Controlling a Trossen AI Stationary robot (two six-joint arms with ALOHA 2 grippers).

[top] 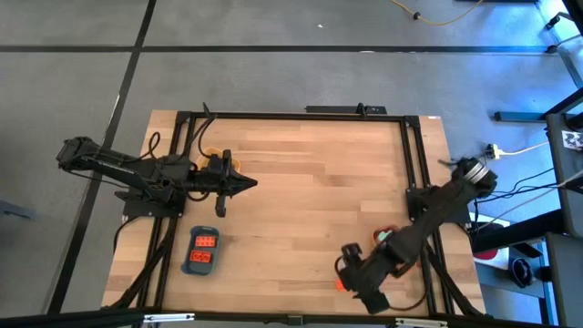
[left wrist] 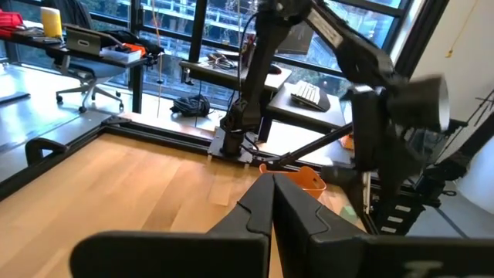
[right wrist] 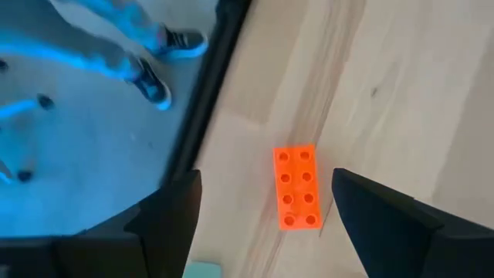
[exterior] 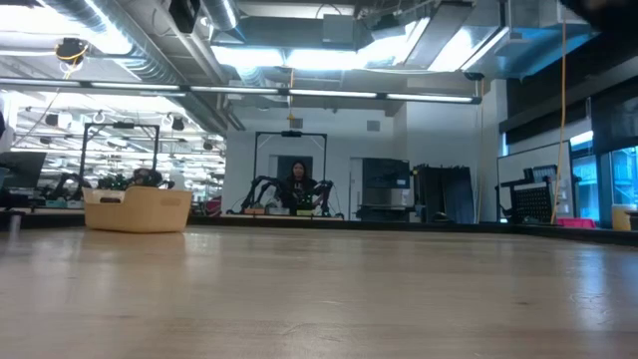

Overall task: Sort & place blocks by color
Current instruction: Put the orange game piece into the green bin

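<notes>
Near the front right corner of the wooden surface [top: 301, 182], the right gripper [right wrist: 266, 212] hangs over an orange-red studded block [right wrist: 297, 188]. Its fingers [right wrist: 166, 212] are spread wide, one on each side of the block and not touching it; the block lies flat just beside the surface's black edge rail [right wrist: 208, 93]. In the high view that block shows only as a small orange-red glow [top: 339, 283] under the arm. Well apart from it, toward the front left of the surface, a blue tray [top: 202, 251] holds what look like two more orange-red blocks [top: 205, 242], though they are too small to count surely. Beyond the tray, the left gripper [top: 248, 184] rests idle with fingers [left wrist: 255, 212] pressed together, holding nothing.
</notes>
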